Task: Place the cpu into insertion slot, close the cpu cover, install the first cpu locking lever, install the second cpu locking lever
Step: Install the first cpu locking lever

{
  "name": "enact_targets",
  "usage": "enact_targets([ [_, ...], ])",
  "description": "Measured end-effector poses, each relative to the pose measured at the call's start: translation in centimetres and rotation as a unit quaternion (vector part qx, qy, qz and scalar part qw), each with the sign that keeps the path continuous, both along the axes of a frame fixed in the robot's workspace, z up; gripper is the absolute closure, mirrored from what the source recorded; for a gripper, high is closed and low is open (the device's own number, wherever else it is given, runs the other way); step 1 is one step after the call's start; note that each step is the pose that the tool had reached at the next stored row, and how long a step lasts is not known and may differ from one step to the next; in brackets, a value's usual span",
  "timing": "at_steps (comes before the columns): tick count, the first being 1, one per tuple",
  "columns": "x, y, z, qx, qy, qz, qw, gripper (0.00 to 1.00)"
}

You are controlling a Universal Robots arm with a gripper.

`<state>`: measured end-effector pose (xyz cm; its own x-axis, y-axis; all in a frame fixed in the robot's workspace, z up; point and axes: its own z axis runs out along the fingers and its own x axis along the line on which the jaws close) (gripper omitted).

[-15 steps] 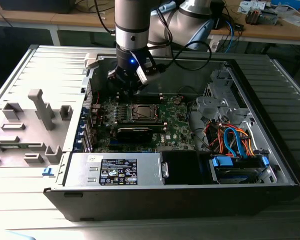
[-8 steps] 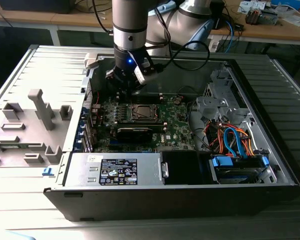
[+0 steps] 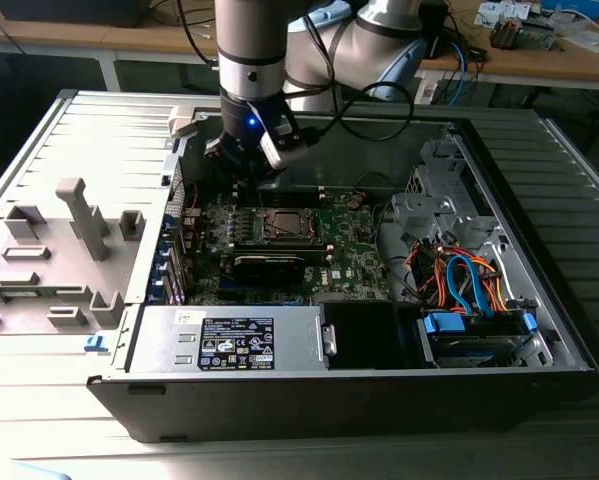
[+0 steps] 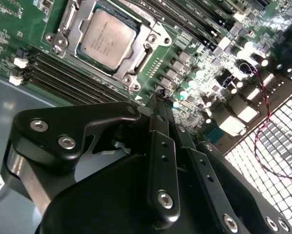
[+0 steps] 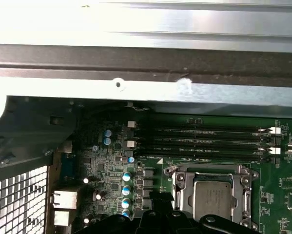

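The cpu (image 4: 108, 40) (image 5: 212, 197), a pale grey-silver square, lies flat in the insertion slot (image 3: 284, 222) on the green motherboard. The silvery cpu cover (image 4: 146, 38) (image 5: 210, 170) frames it and lies down over its edges. A thin locking lever (image 4: 142, 59) runs along one side of the socket. In the second wrist view my black gripper (image 4: 159, 100) has its fingers together with nothing between them. In the exterior view the gripper (image 3: 247, 168) hangs above the board's back edge, behind the socket and apart from it. Its tips (image 5: 158, 197) also show beside the socket.
The open computer case (image 3: 539, 160) lies on a ribbed grey table. Memory slots (image 5: 204, 141) run beside the socket, and capacitors (image 5: 126, 190) stand near it. A black card (image 3: 269, 265), the power supply (image 3: 229, 340) and a drive bay with orange and blue cables (image 3: 464, 280) crowd the front.
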<state>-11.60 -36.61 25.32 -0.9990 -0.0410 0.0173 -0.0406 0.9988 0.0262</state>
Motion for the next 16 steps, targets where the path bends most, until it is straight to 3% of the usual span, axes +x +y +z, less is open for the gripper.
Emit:
enact_targets([
  [5, -0.44, 0.08, 0.06, 0.0001, -0.0010, -0.001, 1.00000, 0.89],
  [12, -0.52, 0.12, 0.73, 0.0015, -0.0014, -0.002, 1.00000, 0.89],
  [16, -0.52, 0.45, 0.80, 0.0014, -0.0014, -0.003, 0.99999, 0.89],
])
